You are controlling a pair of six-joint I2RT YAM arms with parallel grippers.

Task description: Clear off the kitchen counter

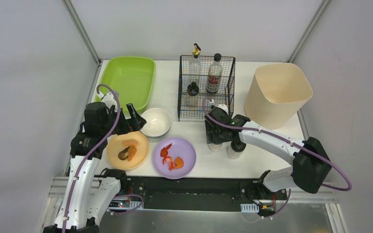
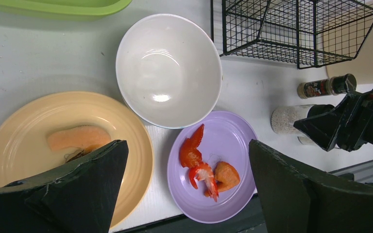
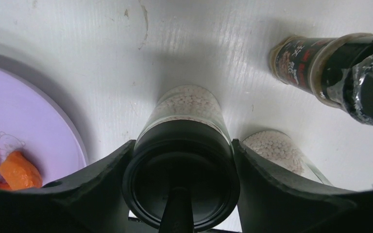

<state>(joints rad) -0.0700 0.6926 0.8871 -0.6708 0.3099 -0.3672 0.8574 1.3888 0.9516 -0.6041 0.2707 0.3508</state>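
Left gripper: jaws wide apart, hanging over the yellow plate by the white bowl.
Right gripper: looks clamped on the black-lidded jar, a finger against each side.
Counter: white top under both arms, jar standing on it.

the counter is white and matt, finely ribbed, with small scuffs. the white bowl is glossy and looks ceramic. the yellow plate and purple plate look like smooth plastic with a soft sheen. the basket is black metal wire. the jar is clear, its black cap glossy.
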